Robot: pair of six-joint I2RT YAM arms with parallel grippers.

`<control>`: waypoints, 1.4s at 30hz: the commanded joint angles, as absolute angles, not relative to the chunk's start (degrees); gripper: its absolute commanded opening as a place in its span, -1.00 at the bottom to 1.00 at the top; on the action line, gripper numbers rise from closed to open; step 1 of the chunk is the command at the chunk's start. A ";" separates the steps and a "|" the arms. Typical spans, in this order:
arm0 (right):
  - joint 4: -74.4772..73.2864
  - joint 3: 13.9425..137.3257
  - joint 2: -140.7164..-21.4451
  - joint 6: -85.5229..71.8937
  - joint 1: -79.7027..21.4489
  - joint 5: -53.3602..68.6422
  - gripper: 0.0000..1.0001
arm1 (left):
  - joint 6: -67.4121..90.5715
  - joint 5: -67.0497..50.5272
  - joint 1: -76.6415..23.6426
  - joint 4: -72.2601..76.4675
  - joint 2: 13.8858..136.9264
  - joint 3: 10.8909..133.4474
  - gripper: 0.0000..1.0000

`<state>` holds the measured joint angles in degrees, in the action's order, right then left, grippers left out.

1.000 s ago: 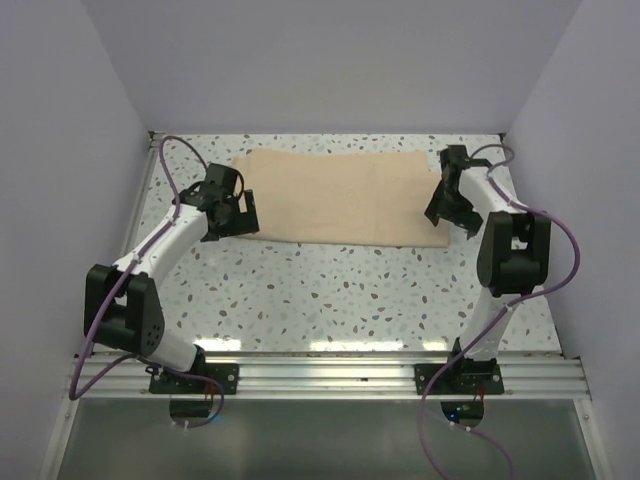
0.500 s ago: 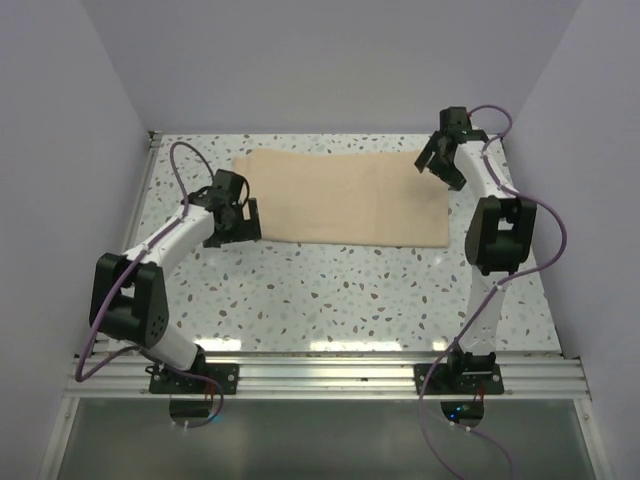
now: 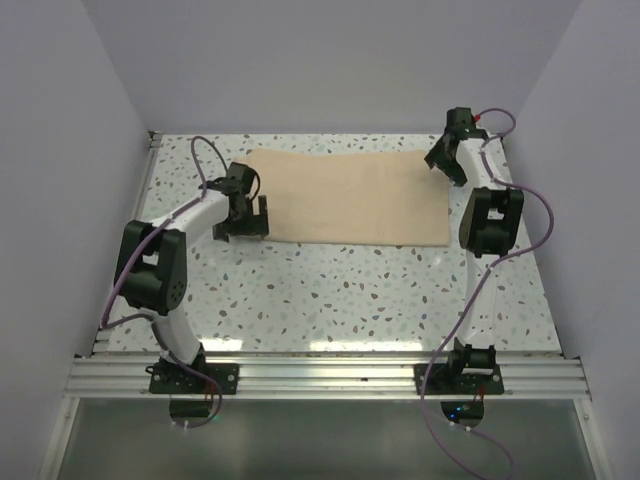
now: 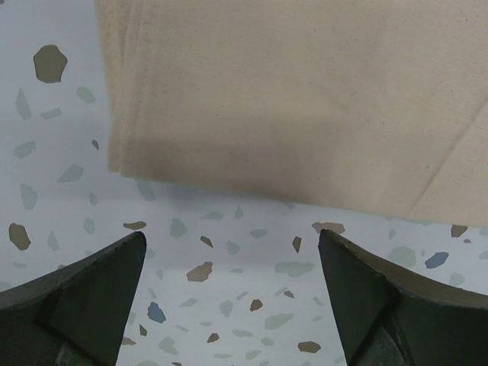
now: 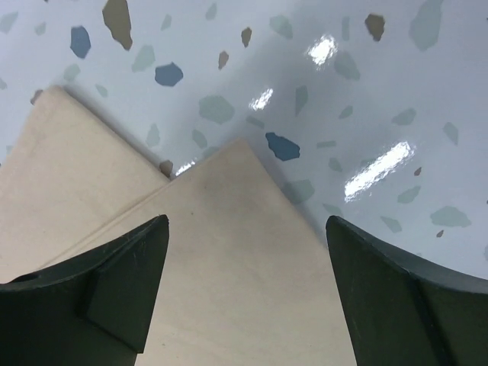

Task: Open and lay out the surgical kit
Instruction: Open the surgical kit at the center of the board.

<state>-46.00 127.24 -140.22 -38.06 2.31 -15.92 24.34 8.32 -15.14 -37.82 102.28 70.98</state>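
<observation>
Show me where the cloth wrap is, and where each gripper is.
cloth wrap [image 3: 350,195], top view, middle of its upper face.
left gripper [image 4: 230,248], left wrist view, midway between its open fingertips.
right gripper [image 5: 248,229], right wrist view, midway between its open fingertips.

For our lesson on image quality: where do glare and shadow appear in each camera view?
Right wrist view: bright glare patches on the glossy table. Left wrist view: a soft shadow along the edge of the cloth. Top view: even, soft light.
</observation>
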 commanded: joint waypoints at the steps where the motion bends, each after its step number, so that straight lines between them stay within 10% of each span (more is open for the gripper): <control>1: -45.44 130.08 -140.89 -39.55 2.81 -20.30 0.75 | 22.94 7.73 -15.29 -36.04 103.97 74.53 0.98; 14: -45.53 139.74 -152.05 -40.96 2.99 -14.68 0.46 | 23.47 8.00 -15.29 -37.53 106.35 76.99 0.99; 23: -47.64 139.40 -153.81 -40.61 2.20 -13.01 -0.96 | 24.26 8.09 -15.21 -37.88 107.05 77.96 0.99; 42: -38.06 114.99 -127.54 -35.51 -2.63 -4.93 -1.00 | 23.64 12.57 -13.36 -43.06 101.96 93.50 1.00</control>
<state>-39.44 118.69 -136.97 -37.26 1.02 -10.07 24.29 10.79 -14.66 -41.63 106.59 88.14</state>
